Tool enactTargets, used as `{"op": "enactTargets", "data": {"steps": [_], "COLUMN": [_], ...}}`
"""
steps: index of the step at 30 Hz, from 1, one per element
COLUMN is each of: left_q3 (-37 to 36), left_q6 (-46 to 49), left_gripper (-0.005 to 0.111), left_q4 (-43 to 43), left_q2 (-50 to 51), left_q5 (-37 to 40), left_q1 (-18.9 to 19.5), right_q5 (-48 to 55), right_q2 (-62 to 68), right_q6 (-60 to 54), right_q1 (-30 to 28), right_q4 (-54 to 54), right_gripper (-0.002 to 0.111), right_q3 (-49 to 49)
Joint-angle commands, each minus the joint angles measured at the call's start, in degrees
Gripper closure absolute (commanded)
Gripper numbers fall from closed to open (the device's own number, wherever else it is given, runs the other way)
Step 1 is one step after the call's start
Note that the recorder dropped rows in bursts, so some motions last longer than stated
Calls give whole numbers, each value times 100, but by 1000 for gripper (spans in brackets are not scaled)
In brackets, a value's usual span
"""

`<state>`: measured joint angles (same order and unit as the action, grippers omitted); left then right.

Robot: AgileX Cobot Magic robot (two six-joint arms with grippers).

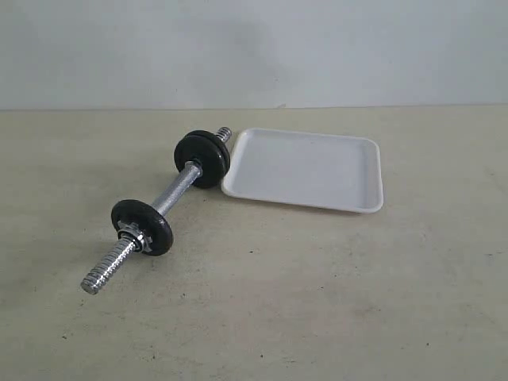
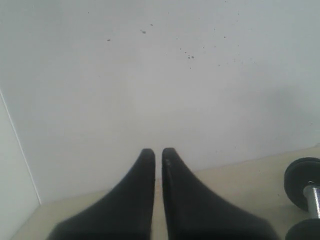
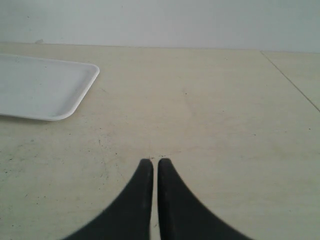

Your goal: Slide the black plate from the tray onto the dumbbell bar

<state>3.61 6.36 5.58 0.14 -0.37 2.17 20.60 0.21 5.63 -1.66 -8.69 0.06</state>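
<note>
From outside we see the tray (image 1: 317,171) bare and the plate (image 1: 202,159) on the bar (image 1: 176,189) beside it. Our left claw (image 2: 158,152) is closed on nothing; our right claw (image 3: 155,162), near the tray, likewise. We judge the sliding done; the next move calls only for keeping clear.

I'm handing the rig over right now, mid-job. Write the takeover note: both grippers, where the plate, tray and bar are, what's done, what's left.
Left gripper: shut, holding nothing, outside the exterior view.
Right gripper: shut, holding nothing, over bare table near the tray.
Tray: no plate in it.
Dumbbell bar: lies on the table, one end by the tray. It carries what looks like two black discs at the tray end and a single disc at the other end.
Done: the plate appears to be on the bar, though which disc it is cannot be told.
Left: probably nothing.
</note>
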Motion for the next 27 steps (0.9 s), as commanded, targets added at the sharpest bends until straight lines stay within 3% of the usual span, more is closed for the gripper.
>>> {"op": "enactTargets", "data": {"steps": [1, 22, 27], "left_q3": [8, -5, -290], "left_q6": [-254, -464, -464], "left_gripper": [102, 102, 102], "left_q4": [-78, -78, -78], "left_q2": [-14, -14, -14], "left_q5": [-22, 84, 136], "left_q1": [12, 12, 12], "right_q5": [-25, -25, -25], "right_q2": [-21, -21, -21], "right_q6": [-13, -13, -13], "right_q1": [-2, -2, -2], "right_q4": [-53, -53, -53], "right_gripper": [107, 107, 107], "right_q3": [-6, -6, -6]}}
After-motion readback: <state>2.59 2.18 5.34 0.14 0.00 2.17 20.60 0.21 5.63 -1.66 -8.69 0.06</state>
